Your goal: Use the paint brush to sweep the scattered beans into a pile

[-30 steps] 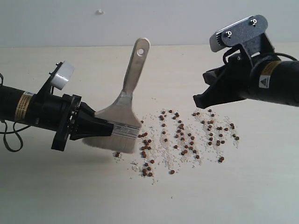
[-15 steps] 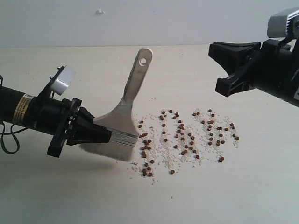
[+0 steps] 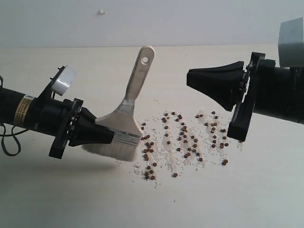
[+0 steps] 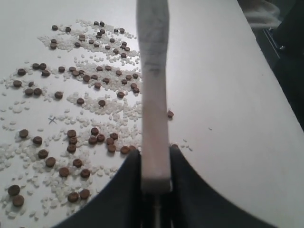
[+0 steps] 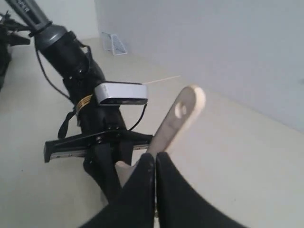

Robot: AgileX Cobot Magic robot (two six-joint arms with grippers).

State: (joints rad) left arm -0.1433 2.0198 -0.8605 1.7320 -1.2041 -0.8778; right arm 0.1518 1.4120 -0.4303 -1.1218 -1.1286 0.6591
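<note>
A pale, matte cream table [image 3: 247, 199] meets a plain grey-white wall [image 3: 199, 21] at its far edge. Well in from that edge the beans [image 3: 190, 140], small round reddish-brown discs, lie scattered among fine whitish crumbs [image 3: 161, 159]. The left gripper [image 3: 110, 137] clamps the silver ferrule of the paint brush [image 3: 135, 88], whose cream bristles point down just beside the beans and whose flat wooden handle tilts up. The right gripper [image 3: 190, 78] hovers above, black jaws pressed together, empty.
</note>
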